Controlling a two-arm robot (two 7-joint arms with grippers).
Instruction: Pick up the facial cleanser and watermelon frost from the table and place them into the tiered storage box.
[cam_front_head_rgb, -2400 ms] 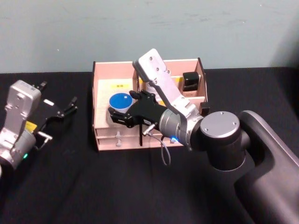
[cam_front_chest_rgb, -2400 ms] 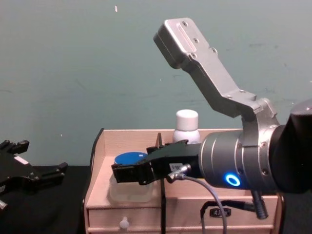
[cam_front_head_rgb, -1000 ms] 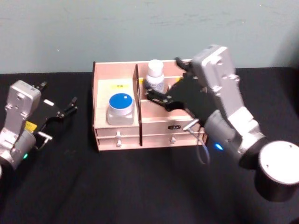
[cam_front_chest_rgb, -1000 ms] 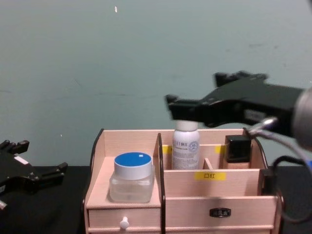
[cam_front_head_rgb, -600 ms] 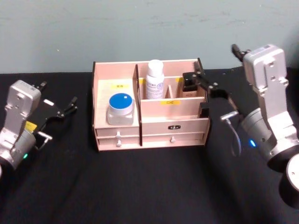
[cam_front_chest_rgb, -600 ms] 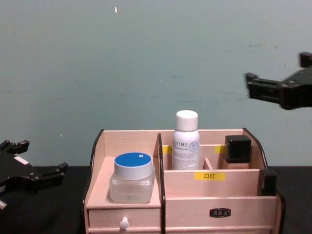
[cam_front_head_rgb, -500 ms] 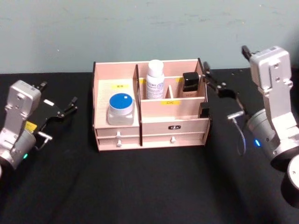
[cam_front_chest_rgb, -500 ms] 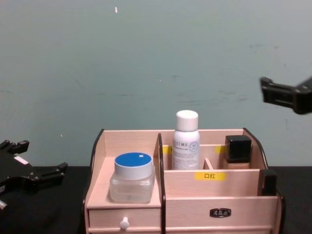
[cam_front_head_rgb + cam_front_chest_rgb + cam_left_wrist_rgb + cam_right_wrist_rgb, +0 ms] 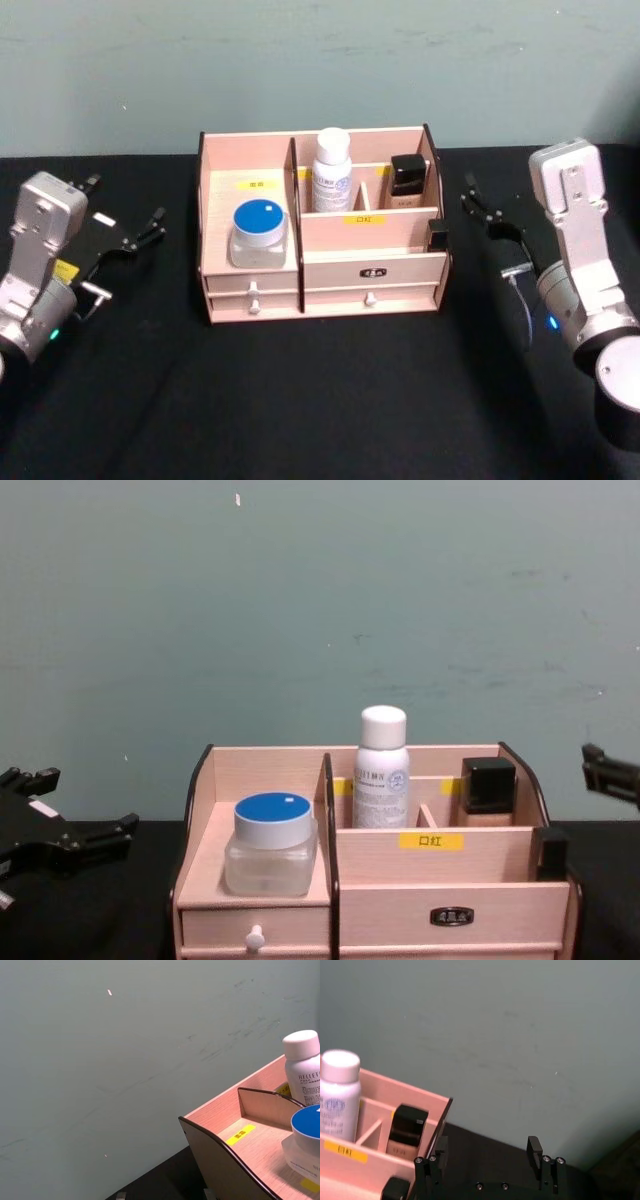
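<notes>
Now my right end effector [image 9: 478, 212] has pulled back right of the pale pink wooden tiered storage box [image 9: 375, 268], fingers apart and empty, leaving the blue-lidded clear jar [image 9: 258, 232] and white bottle [image 9: 332, 172] inside it; left end effector [image 9: 128, 235] parked open; task looks done.

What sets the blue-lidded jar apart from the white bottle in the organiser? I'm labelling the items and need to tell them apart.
The jar is squat, clear-bodied, with a wide blue lid; the white bottle is tall and slim, with a white cap and printed label. The jar sits in the left compartment of the organiser; the bottle stands in a rear compartment right of the divider. Both are upright, and no gripper touches either.
</notes>
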